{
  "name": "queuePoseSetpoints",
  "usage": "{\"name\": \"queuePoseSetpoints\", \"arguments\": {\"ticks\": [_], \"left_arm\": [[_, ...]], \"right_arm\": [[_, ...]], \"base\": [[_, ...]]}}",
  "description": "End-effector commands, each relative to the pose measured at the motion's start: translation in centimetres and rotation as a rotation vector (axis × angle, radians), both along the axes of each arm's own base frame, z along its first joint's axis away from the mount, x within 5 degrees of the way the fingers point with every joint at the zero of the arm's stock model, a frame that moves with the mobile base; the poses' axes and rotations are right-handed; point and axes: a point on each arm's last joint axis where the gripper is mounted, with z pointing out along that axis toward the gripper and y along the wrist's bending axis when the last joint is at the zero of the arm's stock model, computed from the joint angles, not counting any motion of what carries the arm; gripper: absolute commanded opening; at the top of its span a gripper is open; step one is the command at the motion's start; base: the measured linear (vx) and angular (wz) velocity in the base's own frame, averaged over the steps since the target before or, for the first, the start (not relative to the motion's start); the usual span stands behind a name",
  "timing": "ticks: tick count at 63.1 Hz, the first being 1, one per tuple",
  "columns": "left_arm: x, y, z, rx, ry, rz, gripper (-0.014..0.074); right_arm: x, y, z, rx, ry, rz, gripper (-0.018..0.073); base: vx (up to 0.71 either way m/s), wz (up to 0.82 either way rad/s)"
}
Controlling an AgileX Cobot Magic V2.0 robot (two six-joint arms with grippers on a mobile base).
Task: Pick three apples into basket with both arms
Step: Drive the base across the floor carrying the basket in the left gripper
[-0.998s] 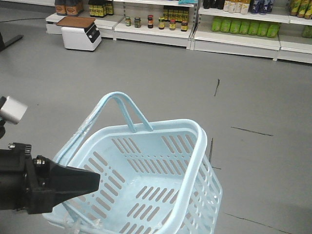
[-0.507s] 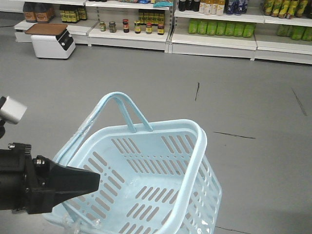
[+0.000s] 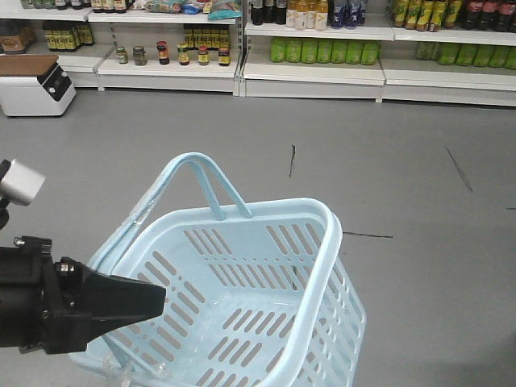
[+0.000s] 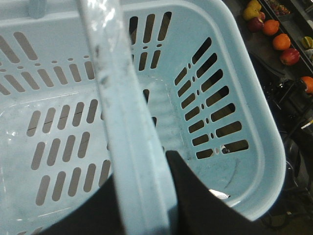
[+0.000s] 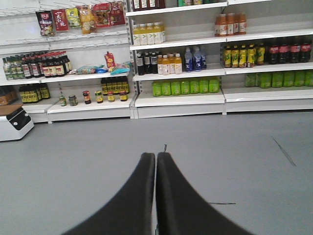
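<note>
My left gripper [image 3: 153, 300] is shut on the loop handle [image 4: 124, 122] of the pale blue basket [image 3: 326, 242], which hangs tilted above the grey floor. The basket's slotted inside [image 4: 58, 127] holds nothing. The handle [image 3: 201, 173] arches over to the far side. Past the basket's rim in the left wrist view, two dark red apples [image 4: 290, 56] [image 4: 255, 23] lie among orange fruits [image 4: 281, 41] on a dark shelf. My right gripper [image 5: 156, 155] is shut with nothing in it, pointing at the shop shelves; the front view does not show it.
White shelves [image 3: 314, 76] with bottles and jars line the far wall. A white machine [image 3: 32, 85] stands on the floor at the far left. Grey floor [image 3: 419, 201] lies between me and the shelves.
The shelves and the white machine have slid to the left in the front view. The basket and my left gripper hold the same place in the picture.
</note>
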Motion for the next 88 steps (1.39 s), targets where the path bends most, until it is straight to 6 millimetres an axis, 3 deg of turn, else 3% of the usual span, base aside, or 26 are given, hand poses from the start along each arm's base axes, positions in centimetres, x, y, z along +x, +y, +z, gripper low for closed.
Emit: {"name": "queuePoseSetpoints", "arguments": {"ticks": [1, 88], "left_arm": [[-0.08, -0.25, 1.70, -0.092, -0.030, 0.021, -0.0008], [-0.08, -0.25, 1.70, -0.092, -0.030, 0.021, -0.0008]], "right_arm": [[-0.01, 0.02, 0.24, -0.014, -0.072, -0.001, -0.0001], [-0.01, 0.02, 0.24, -0.014, -0.072, -0.001, -0.0001]], "base": [[0.25, -0.19], [0.23, -0.25]]}}
